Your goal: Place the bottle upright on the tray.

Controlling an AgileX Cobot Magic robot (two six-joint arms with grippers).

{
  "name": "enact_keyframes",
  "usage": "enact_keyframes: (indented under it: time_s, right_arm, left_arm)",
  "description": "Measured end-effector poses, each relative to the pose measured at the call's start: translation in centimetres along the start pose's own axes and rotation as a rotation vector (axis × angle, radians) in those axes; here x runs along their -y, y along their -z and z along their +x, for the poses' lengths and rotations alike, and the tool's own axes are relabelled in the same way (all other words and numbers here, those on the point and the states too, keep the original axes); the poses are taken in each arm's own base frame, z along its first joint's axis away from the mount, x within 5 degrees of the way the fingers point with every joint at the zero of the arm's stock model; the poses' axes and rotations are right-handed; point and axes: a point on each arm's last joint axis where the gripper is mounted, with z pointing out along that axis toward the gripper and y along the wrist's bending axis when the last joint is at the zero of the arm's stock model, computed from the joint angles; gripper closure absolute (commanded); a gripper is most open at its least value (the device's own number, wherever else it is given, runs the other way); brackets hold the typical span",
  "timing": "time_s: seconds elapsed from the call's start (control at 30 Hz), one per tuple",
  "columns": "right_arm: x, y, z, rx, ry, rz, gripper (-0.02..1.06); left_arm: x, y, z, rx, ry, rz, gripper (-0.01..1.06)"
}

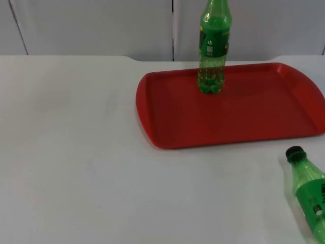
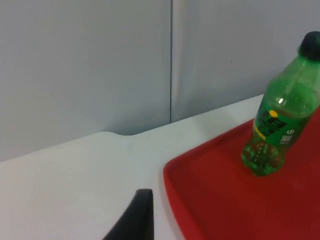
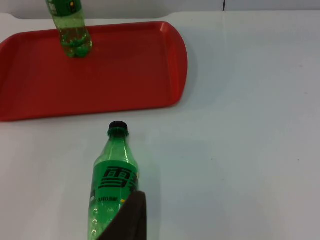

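Standing bottle: upright on red tray, near its far edge, ahead of the left gripper.
Lying bottle: flat on white table, off the tray, cap toward it, ahead of the right gripper.
Left gripper: state cannot be told.
Right gripper: state cannot be told.

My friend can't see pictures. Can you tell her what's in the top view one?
A green bottle stands upright near the back edge of a red tray on a white table. A second green bottle with a black cap lies on its side on the table, in front of the tray toward the right.
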Motion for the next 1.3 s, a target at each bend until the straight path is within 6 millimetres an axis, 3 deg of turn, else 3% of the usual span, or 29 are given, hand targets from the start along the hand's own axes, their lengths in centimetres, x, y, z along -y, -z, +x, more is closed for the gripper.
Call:
enact_keyframes:
  time_s: [0.33, 0.87, 1.3]
  right_arm:
    - [0.0, 0.0, 0.0, 0.0, 0.0, 0.0, 0.0]
    - [0.0, 0.0, 0.0, 0.0, 0.0, 0.0, 0.0]
    - [0.0, 0.0, 0.0, 0.0, 0.0, 0.0, 0.0]
  left_arm:
    - [0.0, 3.9, 1.0, 0.051, 0.001, 0.001, 0.0]
    - [-0.2, 7.7, 8.6, -0.029, -0.009, -0.003, 0.0]
    - [-0.3, 11.1, 10.7, 0.007, -0.009, -0.003, 0.0]
